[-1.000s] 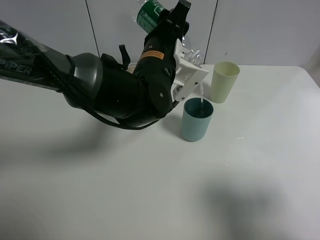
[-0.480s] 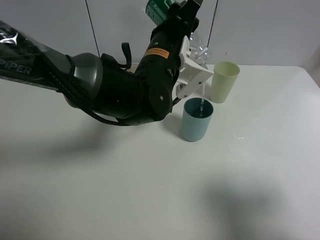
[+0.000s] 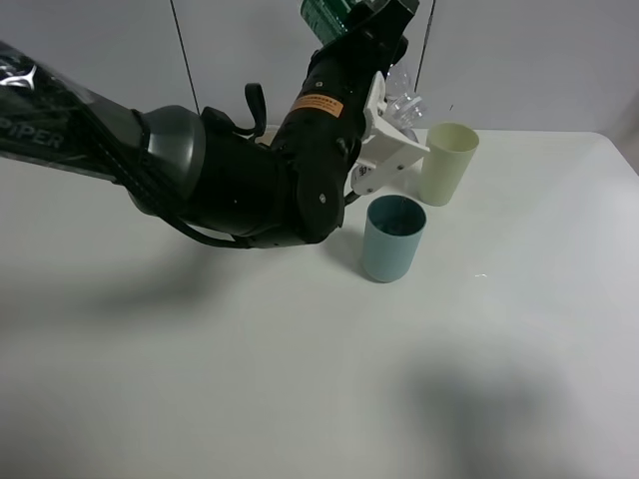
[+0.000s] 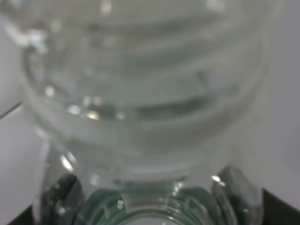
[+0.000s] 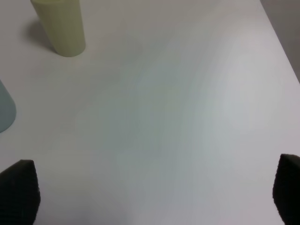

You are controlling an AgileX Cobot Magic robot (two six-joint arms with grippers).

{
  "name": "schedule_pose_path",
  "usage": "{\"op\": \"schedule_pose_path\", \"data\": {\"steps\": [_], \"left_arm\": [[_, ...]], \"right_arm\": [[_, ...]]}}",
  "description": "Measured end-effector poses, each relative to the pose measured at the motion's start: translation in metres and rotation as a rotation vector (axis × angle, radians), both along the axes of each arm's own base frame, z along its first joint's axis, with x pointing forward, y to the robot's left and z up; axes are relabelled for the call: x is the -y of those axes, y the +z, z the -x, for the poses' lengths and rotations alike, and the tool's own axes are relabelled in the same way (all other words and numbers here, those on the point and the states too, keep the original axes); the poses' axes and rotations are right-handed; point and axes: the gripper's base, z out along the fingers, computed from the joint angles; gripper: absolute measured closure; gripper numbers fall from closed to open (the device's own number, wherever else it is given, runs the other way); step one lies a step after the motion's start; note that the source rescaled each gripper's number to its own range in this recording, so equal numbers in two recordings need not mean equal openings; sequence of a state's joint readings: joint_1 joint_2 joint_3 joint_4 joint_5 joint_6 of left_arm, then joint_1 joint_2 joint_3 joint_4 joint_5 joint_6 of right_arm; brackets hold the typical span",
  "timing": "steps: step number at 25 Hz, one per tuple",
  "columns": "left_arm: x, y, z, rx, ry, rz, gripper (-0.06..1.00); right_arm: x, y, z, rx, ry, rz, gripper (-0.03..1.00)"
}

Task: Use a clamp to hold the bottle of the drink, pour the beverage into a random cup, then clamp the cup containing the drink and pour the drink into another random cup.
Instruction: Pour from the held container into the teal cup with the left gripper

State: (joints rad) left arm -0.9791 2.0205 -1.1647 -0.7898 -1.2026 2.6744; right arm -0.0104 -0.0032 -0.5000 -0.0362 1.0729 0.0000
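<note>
Figure: pouring stage, seen from 3 cameras. The left gripper point(image 3: 394, 125) is clenched on the bottle point(image 3: 321, 12), which is held high over the far edge of the table point(image 3: 519, 329) and tipped so that its base points up and its uncapped mouth points down toward the teal tumbler point(image 3: 393, 238). No stream shows between mouth and tumbler. In the left wrist view the ribbed clear wall of the bottle point(image 4: 145, 93) fills the picture. The tumbler stands upright right of the table's middle, nearer the far edge than the near one. The pale yellow-green cup point(image 3: 446, 163) stands just beyond it, close to the far edge. The right gripper point(image 5: 153, 192) hangs released over bare table toward the right edge and grasps nothing. The white, blue-banded cup is not visible.

Handling: the bottle looks thin-walled and light and probably dents under a hard squeeze, so a grip on its ribbed body suits it. The tumbler looks stiff, with straight matte sides. Its fill level cannot be read. It is best taken at mid-height, across opposite sides, and kept upright.
</note>
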Motion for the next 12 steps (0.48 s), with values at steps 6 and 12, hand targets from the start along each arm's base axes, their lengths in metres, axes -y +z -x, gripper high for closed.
{"op": "schedule_pose_path", "data": {"steps": [6,12], "left_arm": [[0.0037,0.0027,0.0016,0.039,-0.036,-0.029,0.86],[-0.0008,-0.0011,-0.0004,-0.033,-0.010,0.087,0.86]], "right_arm": [[0.0000,0.0000,0.0000,0.000,0.000,0.000,-0.03],[0.0000,0.0000,0.0000,0.000,0.000,0.000,-0.03]]}}
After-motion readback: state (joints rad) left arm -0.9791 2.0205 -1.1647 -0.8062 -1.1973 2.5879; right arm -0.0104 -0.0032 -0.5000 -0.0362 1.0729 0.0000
